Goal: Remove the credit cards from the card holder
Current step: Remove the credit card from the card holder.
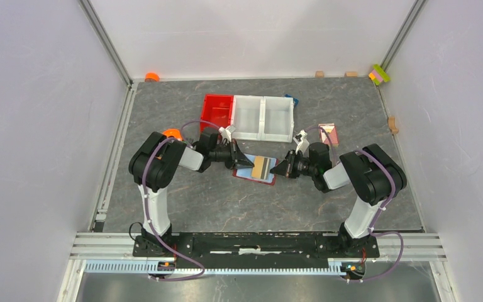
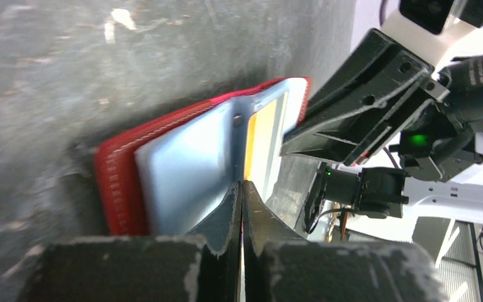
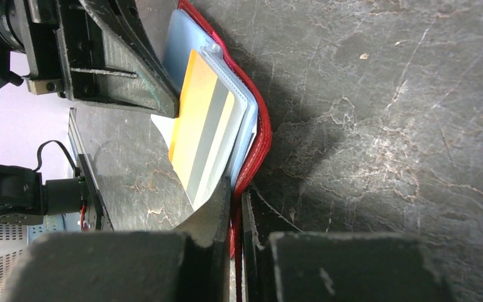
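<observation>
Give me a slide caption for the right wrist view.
Open wallet pinched at one end by the right gripper, left gripper at the edge of the orange card.

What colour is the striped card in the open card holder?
The card is orange-yellow with a grey stripe; it shows clearest in the right wrist view.

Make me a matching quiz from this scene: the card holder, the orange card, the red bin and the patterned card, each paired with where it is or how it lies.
Things:
1. card holder
2. tan-orange card
3. red bin
4. patterned card

Place or state:
a. at the left end of the row with the white bins
b. lying open, pale lining up
c. alone, to the right of the bins
d. partly tucked in a pocket, grey stripe showing

Pairs: 1-b, 2-d, 3-a, 4-c
</observation>
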